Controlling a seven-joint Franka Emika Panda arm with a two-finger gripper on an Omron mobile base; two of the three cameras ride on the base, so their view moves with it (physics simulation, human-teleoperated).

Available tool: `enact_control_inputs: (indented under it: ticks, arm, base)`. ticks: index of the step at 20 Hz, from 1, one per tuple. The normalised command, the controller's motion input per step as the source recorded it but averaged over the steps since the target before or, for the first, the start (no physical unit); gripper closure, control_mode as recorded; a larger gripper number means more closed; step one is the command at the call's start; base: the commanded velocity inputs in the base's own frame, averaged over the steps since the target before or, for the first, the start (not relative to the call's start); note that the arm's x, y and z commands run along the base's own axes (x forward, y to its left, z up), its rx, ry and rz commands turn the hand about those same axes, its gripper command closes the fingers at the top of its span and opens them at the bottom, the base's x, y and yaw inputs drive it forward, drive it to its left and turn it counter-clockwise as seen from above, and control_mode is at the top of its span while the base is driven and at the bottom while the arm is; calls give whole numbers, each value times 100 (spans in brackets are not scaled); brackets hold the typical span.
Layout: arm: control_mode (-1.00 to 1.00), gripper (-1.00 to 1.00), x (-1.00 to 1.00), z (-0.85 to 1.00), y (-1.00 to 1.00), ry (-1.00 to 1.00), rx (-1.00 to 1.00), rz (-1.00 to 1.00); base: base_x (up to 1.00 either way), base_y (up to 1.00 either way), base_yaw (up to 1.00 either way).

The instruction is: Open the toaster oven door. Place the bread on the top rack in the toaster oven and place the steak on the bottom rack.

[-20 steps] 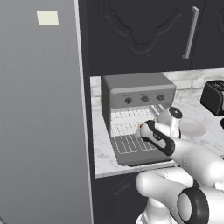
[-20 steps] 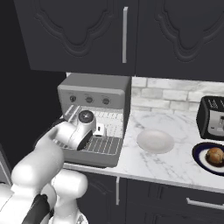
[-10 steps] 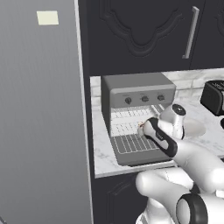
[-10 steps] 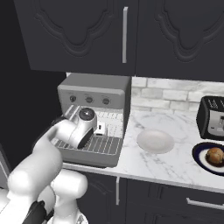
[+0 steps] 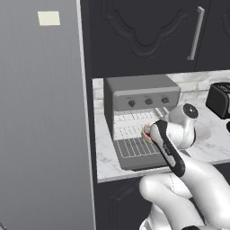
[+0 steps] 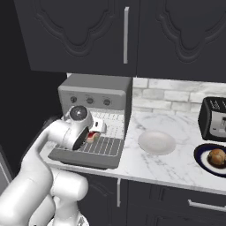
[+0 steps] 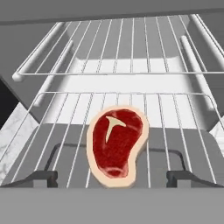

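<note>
The toaster oven (image 5: 139,92) stands on the counter with its door (image 5: 143,161) folded down flat. The bottom rack (image 7: 183,113) reaches out over that door. On this wire grid lies the steak (image 7: 116,146), red with a pale rim; it also shows under the hand (image 6: 92,136). My gripper (image 7: 113,177) is open just in front of the oven mouth, its fingertips (image 7: 41,177) standing wide to either side of the steak without touching it. A second rack (image 7: 109,48) sits farther in. The bread (image 6: 217,157) rests on a dark plate at the counter's right end.
A pale bowl (image 6: 156,142) sits on the marble counter right of the oven. A black toaster (image 6: 214,118) stands at the back right. A tall grey fridge wall (image 5: 45,134) closes off the left. Dark cabinets hang overhead.
The hand has edged slightly up and to the right in the left base view. The steak lies in the same spot on the rack.
</note>
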Motion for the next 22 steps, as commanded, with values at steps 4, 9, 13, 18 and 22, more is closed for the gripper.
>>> enact_control_inputs:
  ticks: [4,9,13,18,22]
  arm:
    - [-100,-100,-1,38,0,-6,1,-21]
    - [-100,-100,0,47,-2,-7,15,-36]
    - [-100,-100,-8,33,-29,2,32,-30]
    - [-100,-100,-12,14,-43,4,47,-30]
    - [-100,-100,-7,14,-11,0,57,-44]
  base:
    - [0,0,0]
    - [0,0,0]
    - [0,0,0]
    - [0,0,0]
    - [0,0,0]
